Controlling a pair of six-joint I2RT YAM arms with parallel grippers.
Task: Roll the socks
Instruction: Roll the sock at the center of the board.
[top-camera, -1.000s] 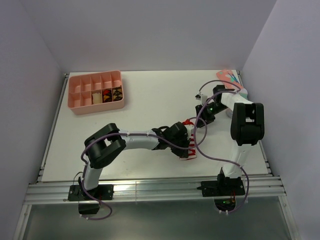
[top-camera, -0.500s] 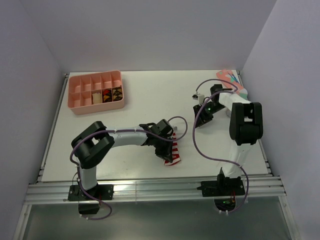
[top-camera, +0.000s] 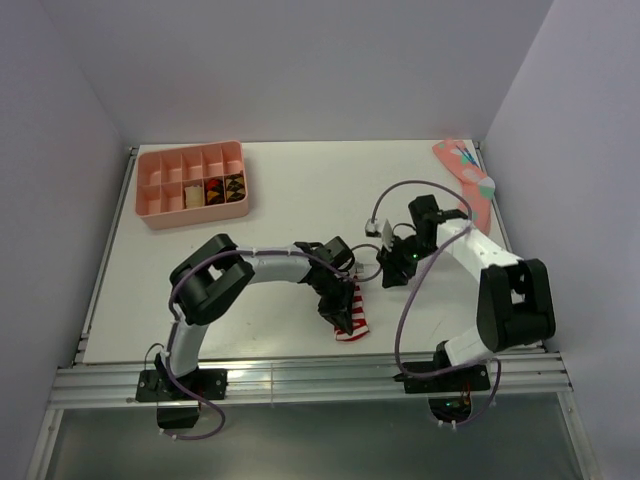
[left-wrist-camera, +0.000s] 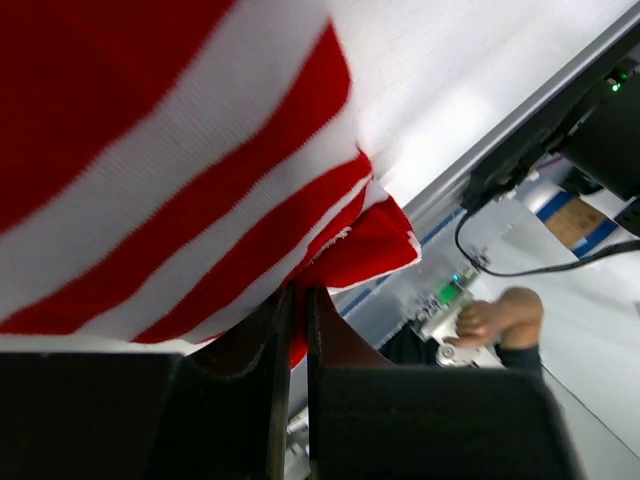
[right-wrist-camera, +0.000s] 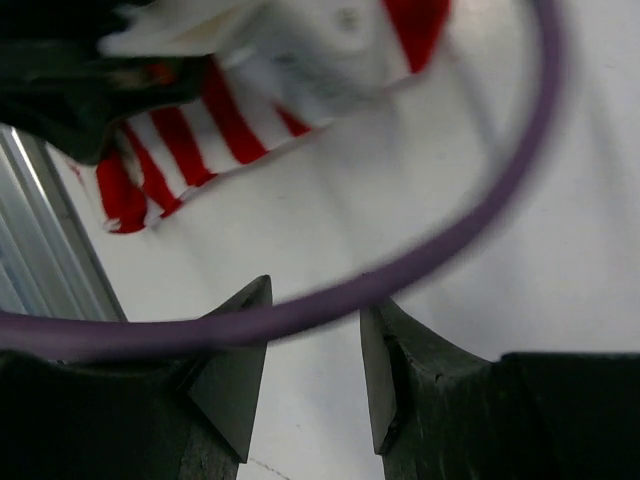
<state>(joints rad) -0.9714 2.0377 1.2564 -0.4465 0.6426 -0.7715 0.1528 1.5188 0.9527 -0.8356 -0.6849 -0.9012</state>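
A red-and-white striped sock (top-camera: 352, 318) lies on the white table near the front edge, right of centre. My left gripper (top-camera: 338, 300) sits at its front end. In the left wrist view the sock (left-wrist-camera: 150, 150) fills the top, and the left gripper (left-wrist-camera: 297, 300) is shut on a fold of its red fabric. My right gripper (top-camera: 385, 268) hovers just right of the sock and above it. It is open, with nothing between its fingers. In the right wrist view the sock (right-wrist-camera: 190, 130) lies ahead of the right gripper (right-wrist-camera: 315, 300).
A pink divided tray (top-camera: 200, 215) stands at the back left. A pink patterned sock (top-camera: 465, 165) lies in the back right corner. A purple cable (right-wrist-camera: 450, 250) crosses in front of the right fingers. The metal rail (top-camera: 300, 378) borders the table's near edge.
The left gripper has pulled the striped sock left and toward the front edge. The right arm has swung from the back right in toward the sock.
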